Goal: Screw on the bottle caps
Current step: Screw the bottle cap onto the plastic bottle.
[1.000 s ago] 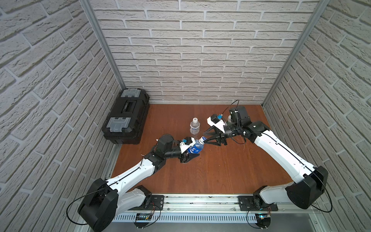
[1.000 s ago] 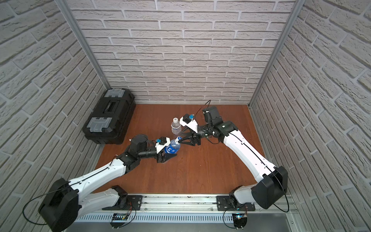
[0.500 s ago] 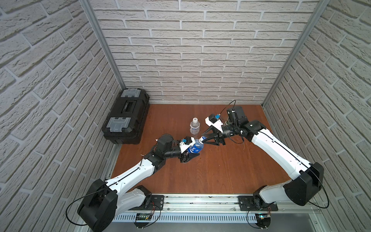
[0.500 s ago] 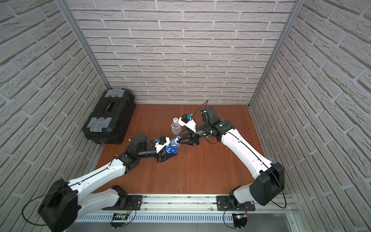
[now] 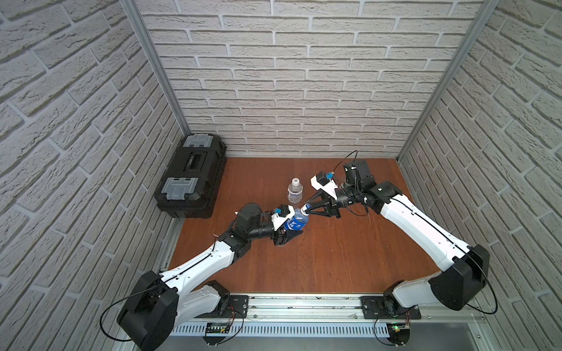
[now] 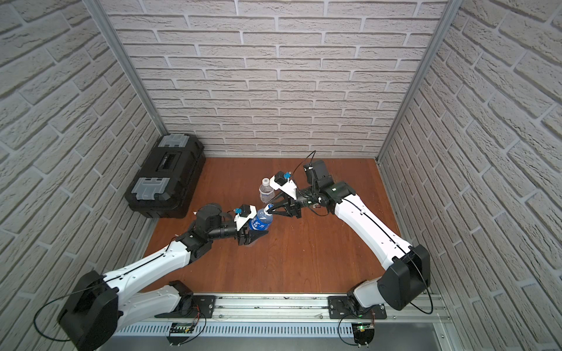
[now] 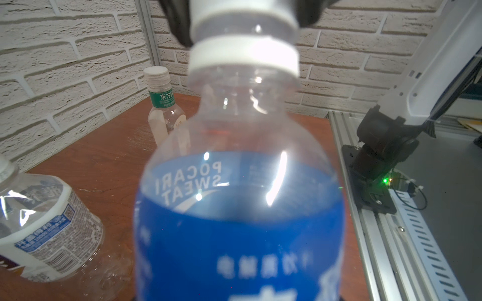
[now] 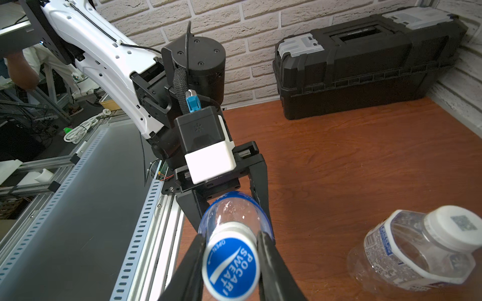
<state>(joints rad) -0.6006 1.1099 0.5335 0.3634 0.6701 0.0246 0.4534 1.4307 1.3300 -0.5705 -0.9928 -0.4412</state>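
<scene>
**Right hand (image 8: 230, 242) pinches the blue plastic screw cap (image 8: 230, 271) on the blue-labelled clear plastic bottle (image 7: 234, 234) gripped by the left hand (image 5: 290, 232)**

The right hand's two black fingers (image 8: 268, 255) press against opposite sides of the blue plastic screw cap, whose top carries a white swoosh and lettering. The cap sits on the mouth of the blue-labelled clear plastic bottle, above its white neck ring (image 7: 243, 56).

The left hand is clenched on the labelled body of this bottle. In both top views the bottle is tilted, neck toward the right hand, mid-surface. Whether its base touches the surface I cannot tell.

Just beyond the two hands, on the far side, a white-labelled clear plastic bottle (image 5: 295, 191) stands upright with a wide white screw cap (image 8: 453, 226) on it. A squarish clear plastic bottle with a green neck band (image 7: 165, 114) stands upright near the brick wall, topped by a small white screw cap (image 7: 157, 74). The top views do not show it.

The two upright bottles rest on a reddish-brown wooden surface (image 5: 319, 258). A black plastic toolbox with grey latches (image 5: 191, 176) lies at its far left.
</scene>
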